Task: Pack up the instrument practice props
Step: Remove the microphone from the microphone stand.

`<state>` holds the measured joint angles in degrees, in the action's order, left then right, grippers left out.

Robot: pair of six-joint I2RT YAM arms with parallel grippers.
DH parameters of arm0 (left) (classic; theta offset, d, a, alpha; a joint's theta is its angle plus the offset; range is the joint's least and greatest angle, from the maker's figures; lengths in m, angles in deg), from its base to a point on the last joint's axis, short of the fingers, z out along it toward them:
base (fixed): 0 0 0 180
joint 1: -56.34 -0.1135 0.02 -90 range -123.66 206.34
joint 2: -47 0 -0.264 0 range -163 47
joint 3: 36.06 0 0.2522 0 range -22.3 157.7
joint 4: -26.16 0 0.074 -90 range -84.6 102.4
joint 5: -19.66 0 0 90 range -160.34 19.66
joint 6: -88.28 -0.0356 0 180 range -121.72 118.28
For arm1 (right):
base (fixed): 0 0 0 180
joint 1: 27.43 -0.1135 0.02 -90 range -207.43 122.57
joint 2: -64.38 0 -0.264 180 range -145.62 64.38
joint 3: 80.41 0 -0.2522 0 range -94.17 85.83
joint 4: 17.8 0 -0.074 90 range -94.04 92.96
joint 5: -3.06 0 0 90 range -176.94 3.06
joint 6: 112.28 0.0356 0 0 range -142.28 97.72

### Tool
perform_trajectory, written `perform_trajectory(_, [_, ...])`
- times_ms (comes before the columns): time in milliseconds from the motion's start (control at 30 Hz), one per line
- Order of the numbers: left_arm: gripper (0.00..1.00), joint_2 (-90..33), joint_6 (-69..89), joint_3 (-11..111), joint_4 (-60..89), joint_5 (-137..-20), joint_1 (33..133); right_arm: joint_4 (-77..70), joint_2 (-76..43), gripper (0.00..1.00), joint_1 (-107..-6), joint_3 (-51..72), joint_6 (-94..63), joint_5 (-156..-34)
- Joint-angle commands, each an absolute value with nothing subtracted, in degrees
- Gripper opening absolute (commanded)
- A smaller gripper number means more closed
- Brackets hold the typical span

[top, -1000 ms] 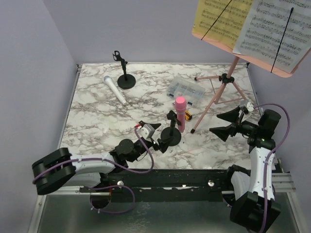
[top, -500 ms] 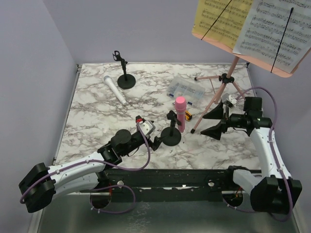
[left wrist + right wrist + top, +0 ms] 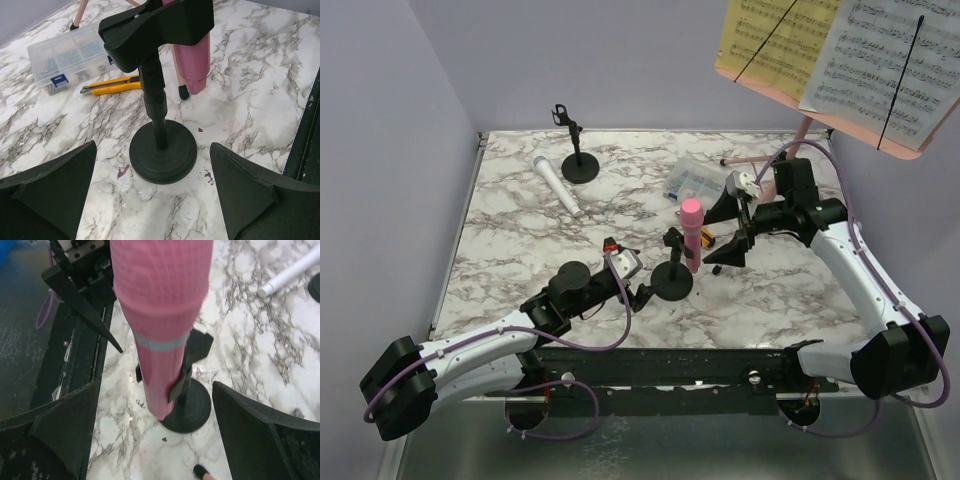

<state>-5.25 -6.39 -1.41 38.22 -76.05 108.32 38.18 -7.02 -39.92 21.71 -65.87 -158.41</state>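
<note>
On the marble surface [image 3: 520,250], a pink microphone [image 3: 691,232] stands upright in a black round-based holder [image 3: 672,284] near the front. The left fingers [image 3: 642,293] are spread wide just left of that holder's base. The right fingers [image 3: 722,208] are spread wide just right of the microphone. A white microphone [image 3: 557,186] lies flat near a second holder [image 3: 578,160] at the back left. A clear box [image 3: 698,186] sits mid-surface, with a yellow knife [image 3: 708,238] near it. The pink music rack [image 3: 803,128] at back right carries sheet-music pages [image 3: 880,60].

Pink mic [image 3: 691,235] upright in near holder [image 3: 672,285]; white mic [image 3: 557,187] flat.
</note>
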Motion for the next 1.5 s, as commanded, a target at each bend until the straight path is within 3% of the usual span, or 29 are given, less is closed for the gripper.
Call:
perform_trajectory(0, [0.96, -5.3, -9.7, 0.9, 37.7, -78.1, 107.1, 35.9, -10.7, 1.0, -44.1, 16.9, -65.1, -157.5])
perform_trajectory(200, [0.96, -5.3, -10.3, 1.8, 37.6, -78.3, 105.4, 36.2, -14.6, 0.96, -46.9, 13.7, -64.5, -158.0])
perform_trajectory(500, [0.96, -5.9, -8.9, 2.0, 37.8, -79.3, 104.8, 33.8, -16.3, 0.66, -48.4, 13.3, -61.4, -161.9])
perform_trajectory(700, [0.96, -6.4, -8.5, 2.2, 38.9, -80.8, 104.7, 33.8, -16.7, 0.57, -48.4, 13.6, -61.2, -164.1])
perform_trajectory(833, [0.96, -7.1, -8.3, 2.6, 39.5, -82.0, 104.4, 33.6, -16.0, 0.43, -48.5, 14.7, -61.3, -163.5])
perform_trajectory(1000, [0.97, -8.6, -8.1, 3.0, 40.0, -83.8, 103.6, 34.4, -15.5, 0.15, -48.4, 15.3, -62.4, -162.9])
perform_trajectory(1100, [0.98, -9.3, -7.8, 3.4, 40.3, -85.6, 102.8, 37.7, -15.8, 0.07, -48.4, 14.3, -65.5, -163.5])
perform_trajectory(1267, [0.99, -10.6, -7.0, 3.7, 41.6, -91.8, 101.1, 46.7, -17.5, 0.0, -48.4, 11.3, -76.4, -164.9])
perform_trajectory(1467, [0.99, -15.4, -5.2, 4.6, 45.9, -98.5, 100.2, 59.4, -20.2, 0.0, -48.4, 7.7, -93.7, -166.2])
